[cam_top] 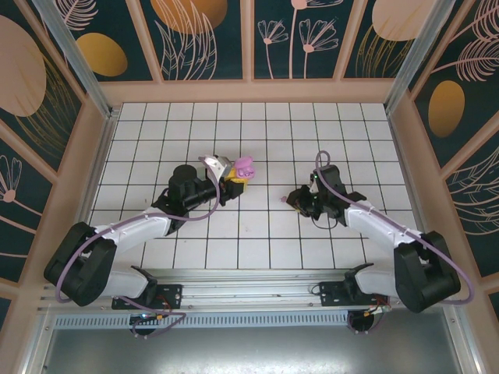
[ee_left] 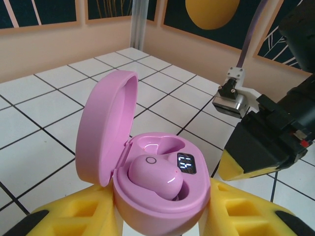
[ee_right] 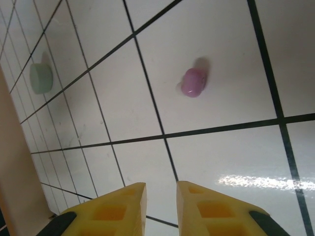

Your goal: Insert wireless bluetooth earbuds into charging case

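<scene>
1. My left gripper (ee_left: 162, 214) is clenched on the open pink charging case (ee_left: 104, 130), centre frame, with one seated earbud (ee_left: 155, 174) inside.
2. My right gripper (ee_right: 161, 189), bottom centre, stands narrowly parted and empty.
3. The loose pink earbud (ee_right: 193, 82) lies upper centre on a white tile (ee_right: 231, 54): light, hard, probably slippery; I'd pinch its broad sides.

Bright, even light from above casts soft shadows, with white glare on the glossy tiles (ee_right: 256, 182).
</scene>
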